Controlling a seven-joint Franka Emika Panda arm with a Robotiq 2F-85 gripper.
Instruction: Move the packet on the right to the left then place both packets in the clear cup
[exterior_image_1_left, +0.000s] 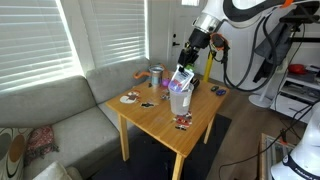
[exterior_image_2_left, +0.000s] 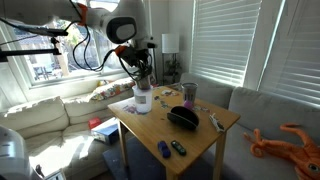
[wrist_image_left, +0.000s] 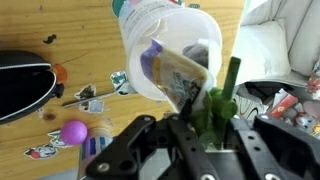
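The black fingers (wrist_image_left: 224, 95) of the gripper (wrist_image_left: 203, 103) are pinching 1 packet (wrist_image_left: 186, 76), holding it in the mouth of the clear cup (wrist_image_left: 135, 40) at the top middle of the wrist view. The other packet (wrist_image_left: 150, 60) is sitting inside. Next, I think, the fingers are needing to open and lift away.

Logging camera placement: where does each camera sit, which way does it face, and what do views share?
Exterior view: off a table corner, facing sofa and blinds; the arm reaches in from above, claw over the clear cup.
Exterior view: across the table, facing the arm and a bright window; arm and claw show above the clear cup.
Wrist view: on the wrist, looking down into the clear cup; only the claw shows.
Shared: all three show the clear cup on the wooden table.
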